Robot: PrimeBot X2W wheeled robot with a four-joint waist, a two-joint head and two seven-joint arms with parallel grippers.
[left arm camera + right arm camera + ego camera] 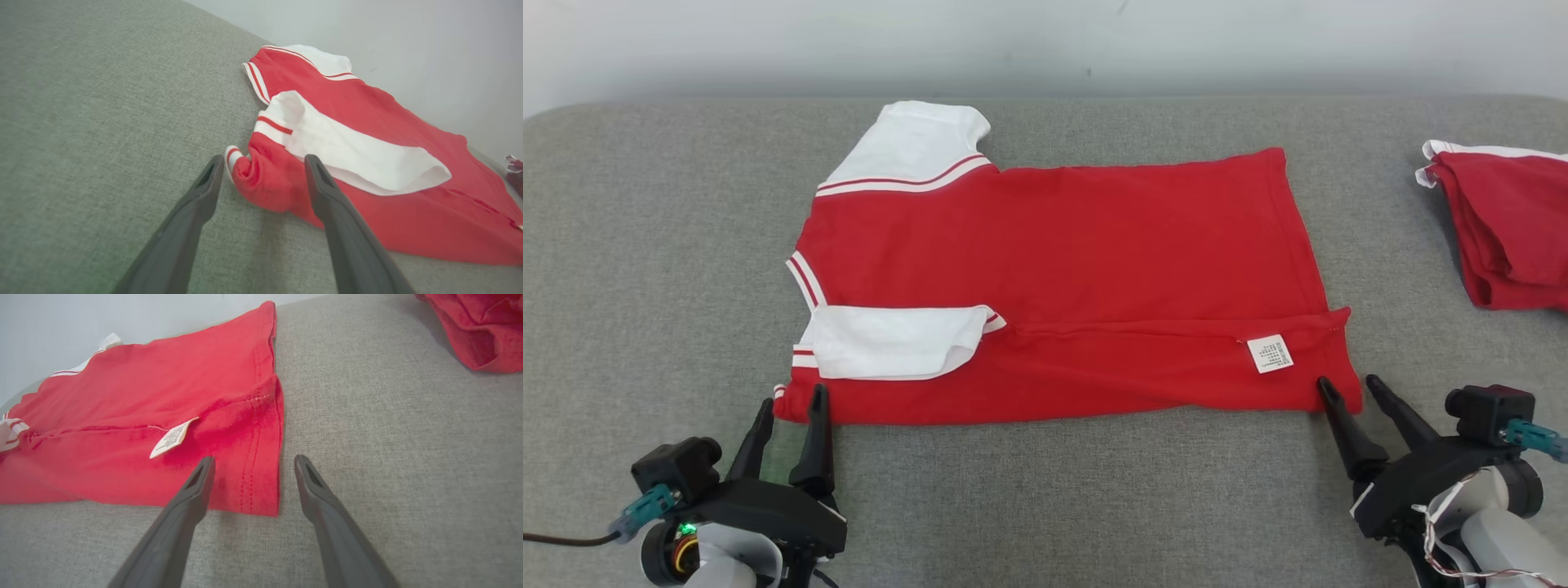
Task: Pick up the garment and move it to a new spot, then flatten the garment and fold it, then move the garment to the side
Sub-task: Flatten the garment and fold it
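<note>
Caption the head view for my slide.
Left gripper and right gripper, both open, at the near corners of a partly folded red-and-white shirt on grey fabric.

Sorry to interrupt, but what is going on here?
The robot is partway through folding a red and white shirt on the grey padded surface. Its near long edge is folded over, with a white sleeve on top. The left tool stands open at the collar-end corner, the right tool open at the hem corner, gripping nothing. Another red garment lies bunched at the far right.
</note>
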